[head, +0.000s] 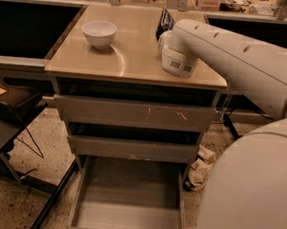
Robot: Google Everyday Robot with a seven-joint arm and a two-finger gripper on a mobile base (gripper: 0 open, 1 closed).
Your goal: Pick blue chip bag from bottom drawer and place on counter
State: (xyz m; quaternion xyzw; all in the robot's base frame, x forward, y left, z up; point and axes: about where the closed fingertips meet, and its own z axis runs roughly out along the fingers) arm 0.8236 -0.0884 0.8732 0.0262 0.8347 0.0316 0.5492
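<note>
The blue chip bag [164,21] stands up dark and crinkled over the far middle of the counter [133,60]. It sticks out just beyond the white wrist of my arm. My gripper [163,34] is mostly hidden behind that wrist, low over the counter, and is opening at the bag's lower part. The bottom drawer [127,213] is pulled fully open below; its plain grey floor is bare.
A white bowl [99,33] sits on the counter's left side. The two upper drawers [133,114] are nearly closed. A crumpled rag [199,169] lies on the floor right of the cabinet. A dark stand [7,119] is at the left. My arm's large white body fills the right.
</note>
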